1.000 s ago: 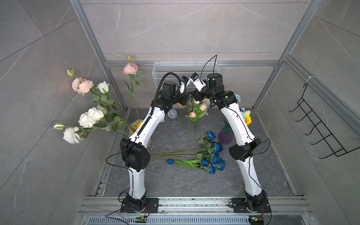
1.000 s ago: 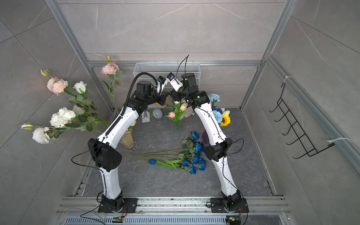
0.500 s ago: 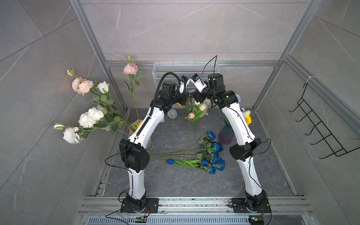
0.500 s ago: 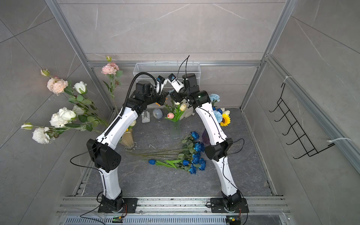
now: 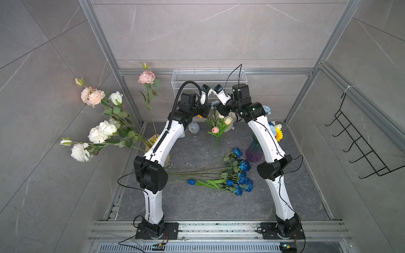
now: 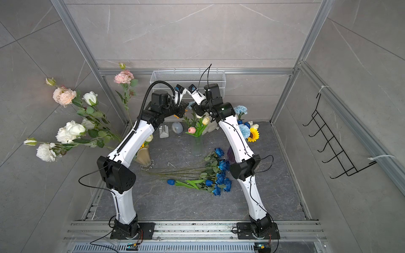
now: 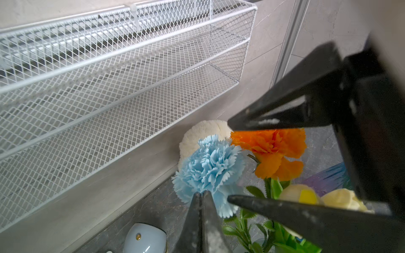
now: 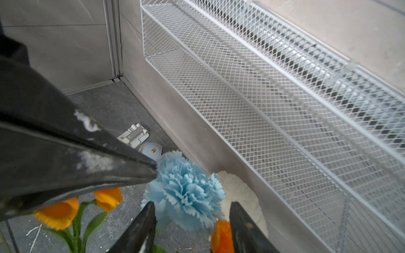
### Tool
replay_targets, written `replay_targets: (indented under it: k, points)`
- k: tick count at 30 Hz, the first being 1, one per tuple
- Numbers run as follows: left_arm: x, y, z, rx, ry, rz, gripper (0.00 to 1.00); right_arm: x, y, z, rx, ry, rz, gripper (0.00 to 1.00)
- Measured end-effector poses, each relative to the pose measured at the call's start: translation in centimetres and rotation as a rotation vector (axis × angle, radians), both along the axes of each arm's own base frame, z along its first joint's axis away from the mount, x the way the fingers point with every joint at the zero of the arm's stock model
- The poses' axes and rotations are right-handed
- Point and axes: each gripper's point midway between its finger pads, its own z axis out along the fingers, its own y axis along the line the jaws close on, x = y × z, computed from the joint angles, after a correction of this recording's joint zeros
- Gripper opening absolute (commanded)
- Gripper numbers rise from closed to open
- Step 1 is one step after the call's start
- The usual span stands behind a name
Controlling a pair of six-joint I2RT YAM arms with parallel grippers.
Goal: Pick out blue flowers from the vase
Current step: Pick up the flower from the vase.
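The pale sky-blue carnation (image 8: 186, 188) sits between the tips of the right end effector (image 8: 191, 203), whose jaws stand partly apart, not clamped. Its stem (hidden here) should run down from those tips into the clear glass vase (image 5: 215, 147). The left end effector (image 7: 202, 195) is pinched shut on the stem, just under the same bloom. Orange carnations (image 7: 271, 149) crowd beside it. Deep blue roses and tulips (image 5: 241, 175) lie on the desk (image 5: 197, 203), well below both.

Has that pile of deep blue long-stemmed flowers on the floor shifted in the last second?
No. The deep blue flowers lie unchanged beside the purple glass vase.
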Motion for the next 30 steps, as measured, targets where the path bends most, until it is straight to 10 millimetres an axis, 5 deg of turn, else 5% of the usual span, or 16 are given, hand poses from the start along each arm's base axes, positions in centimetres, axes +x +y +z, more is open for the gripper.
replay_targets:
  k: [6, 16, 30]
  points:
    - [-0.2, -0.4, 0.8, -0.01, -0.029, -0.014, 0.0, -0.1, 1.6, -2.9, -0.021, 0.057, 0.037, 0.29]
    - [-0.4, -0.8, 0.8, -0.014, -0.038, -0.024, 0.0, -0.2, 2.0, -2.8, 0.01, 0.071, 0.035, 0.0]
    - [-1.8, -0.2, 0.5, -0.018, -0.053, -0.018, 0.0, 0.3, 2.1, -0.7, 0.086, 0.036, -0.001, 0.0]
